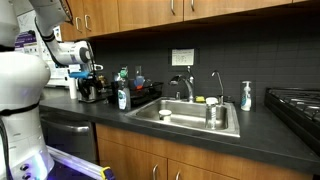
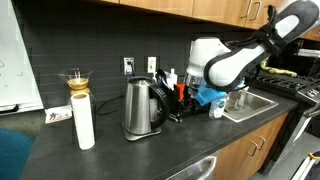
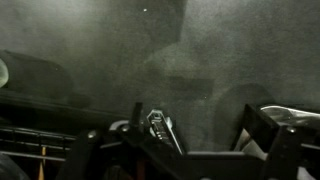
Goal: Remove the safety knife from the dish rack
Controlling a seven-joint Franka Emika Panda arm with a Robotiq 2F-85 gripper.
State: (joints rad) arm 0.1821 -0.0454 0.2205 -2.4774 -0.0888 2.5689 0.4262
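Observation:
The safety knife [image 3: 160, 127], a slim grey metal piece, lies on the counter just beside the dish rack [image 3: 50, 152] in the wrist view. My gripper [image 3: 194, 114] is open, its two dark fingers wide apart, with the knife between them, nearer the left finger and untouched. In both exterior views the gripper [image 1: 90, 87] [image 2: 186, 92] hangs low over the left end of the black dish rack [image 1: 146, 97] [image 2: 180, 108] on the dark counter. The knife is too small to make out in those views.
A steel sink [image 1: 195, 120] [image 2: 256, 103] with a faucet [image 1: 185, 88] lies right of the rack. A blue soap bottle [image 1: 122, 97] stands in front of it. A steel kettle [image 2: 143, 108] and a paper towel roll [image 2: 84, 122] stand to the left. A stove [image 1: 300, 105] is at far right.

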